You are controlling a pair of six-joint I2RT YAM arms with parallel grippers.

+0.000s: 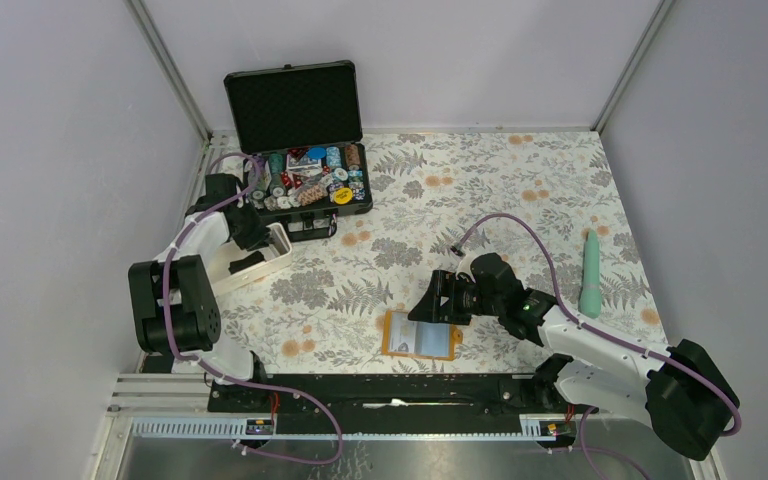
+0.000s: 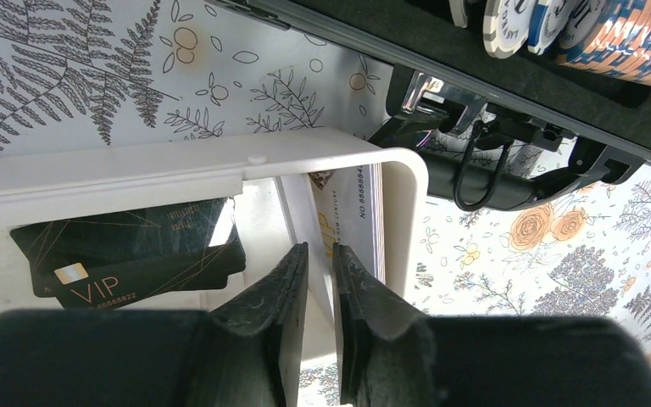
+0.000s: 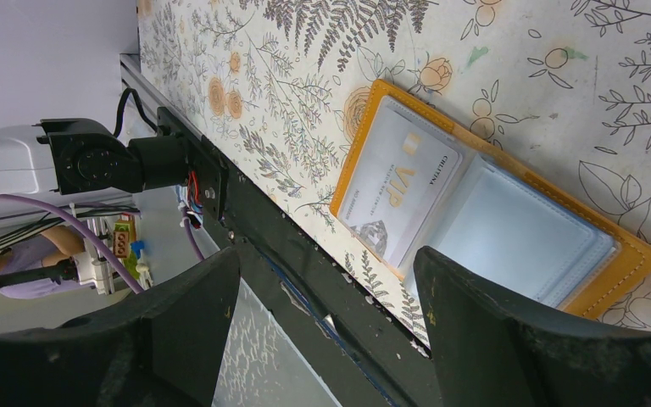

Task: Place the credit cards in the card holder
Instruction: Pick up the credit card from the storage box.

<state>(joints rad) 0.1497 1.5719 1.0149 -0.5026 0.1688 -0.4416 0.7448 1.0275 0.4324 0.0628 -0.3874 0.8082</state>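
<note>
The orange card holder (image 1: 421, 335) (image 3: 492, 212) lies open near the table's front edge, with a pale VIP card (image 3: 398, 191) in its left clear sleeve. My right gripper (image 1: 430, 305) (image 3: 329, 259) hovers just over it, open and holding nothing. My left gripper (image 1: 248, 262) (image 2: 320, 250) reaches into the white tray (image 1: 278, 240) (image 2: 178, 165). Its jaws are narrowed to a thin gap around the edge of a tilted pale credit card (image 2: 301, 212). More pale cards (image 2: 354, 212) stand against the tray's end wall. Black VIP credit cards (image 2: 127, 254) lie flat beside them.
A black hard case (image 1: 305, 185) with poker chips (image 2: 559, 34) stands open right behind the tray. A teal stick-shaped object (image 1: 590, 275) lies at the far right. A black rail (image 1: 390, 395) runs along the table's front edge.
</note>
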